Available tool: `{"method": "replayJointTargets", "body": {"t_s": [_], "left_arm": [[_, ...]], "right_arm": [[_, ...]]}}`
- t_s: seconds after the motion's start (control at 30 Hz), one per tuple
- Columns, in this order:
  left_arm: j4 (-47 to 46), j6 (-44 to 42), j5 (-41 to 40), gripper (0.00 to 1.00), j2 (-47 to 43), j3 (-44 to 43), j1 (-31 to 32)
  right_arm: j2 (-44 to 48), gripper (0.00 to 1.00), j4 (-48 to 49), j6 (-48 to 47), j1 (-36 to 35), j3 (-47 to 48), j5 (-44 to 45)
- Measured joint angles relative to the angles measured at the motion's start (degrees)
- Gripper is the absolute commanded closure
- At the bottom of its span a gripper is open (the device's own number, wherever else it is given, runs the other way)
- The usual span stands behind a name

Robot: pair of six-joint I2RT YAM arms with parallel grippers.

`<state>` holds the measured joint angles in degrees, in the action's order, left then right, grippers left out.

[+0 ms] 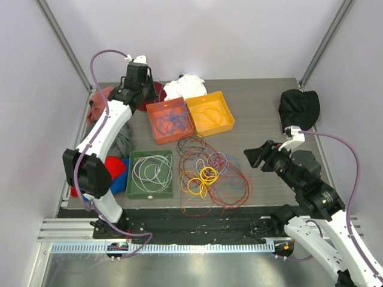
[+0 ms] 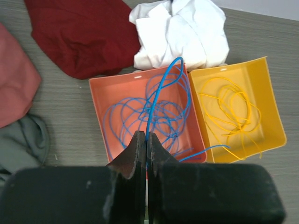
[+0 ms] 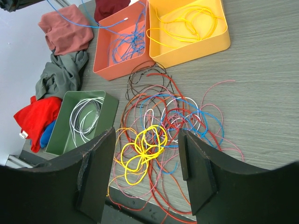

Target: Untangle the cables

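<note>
Over the orange tray [image 2: 97,98] at the back left, your left arm [image 1: 108,128] stretches far forward with the left gripper [image 2: 146,140] pointing down. Its jaws are pressed together on a blue cable [image 2: 161,86] that rises from the blue loops in that tray. Your right arm [image 1: 311,179] sits folded at the near right, and the right gripper [image 1: 254,156] is spread wide and aimed at the tangle [image 1: 206,173] of red, yellow, blue and white cables on the table [image 1: 263,113]. In the yellow tray [image 2: 275,135] lies yellow cable [image 2: 231,105]; in the green tray [image 1: 130,176], white cable [image 1: 152,170].
</note>
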<state>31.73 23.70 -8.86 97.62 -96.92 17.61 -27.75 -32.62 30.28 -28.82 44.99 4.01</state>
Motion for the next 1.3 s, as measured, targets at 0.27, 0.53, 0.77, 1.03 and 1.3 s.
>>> {"method": "replayJointTargets", "body": {"t_s": [0.27,0.53,0.77,1.03,1.3], "left_arm": [[0.39,-0.44,-5.68,1.0,9.35,-1.79,-0.07],[0.46,-0.35,-9.57,0.94,14.84,-0.72,-0.07],[-1.77,-0.15,-6.32,0.25,14.16,2.16,0.22],[-2.01,0.09,-6.1,0.0,7.37,6.78,1.92],[-6.78,0.68,-7.91,0.0,-8.76,12.9,10.99]], "right_arm": [[0.22,0.36,-0.26,-0.15,0.0,-0.87,0.24],[0.35,0.36,-0.94,-0.83,0.0,-0.92,1.16],[-1.31,0.36,-0.87,-1.44,0.0,-1.01,1.22],[-2.03,0.37,-0.44,-1.49,0.0,-1.68,1.14],[-2.8,0.37,2.54,-0.79,0.0,-4.68,0.96]]}}
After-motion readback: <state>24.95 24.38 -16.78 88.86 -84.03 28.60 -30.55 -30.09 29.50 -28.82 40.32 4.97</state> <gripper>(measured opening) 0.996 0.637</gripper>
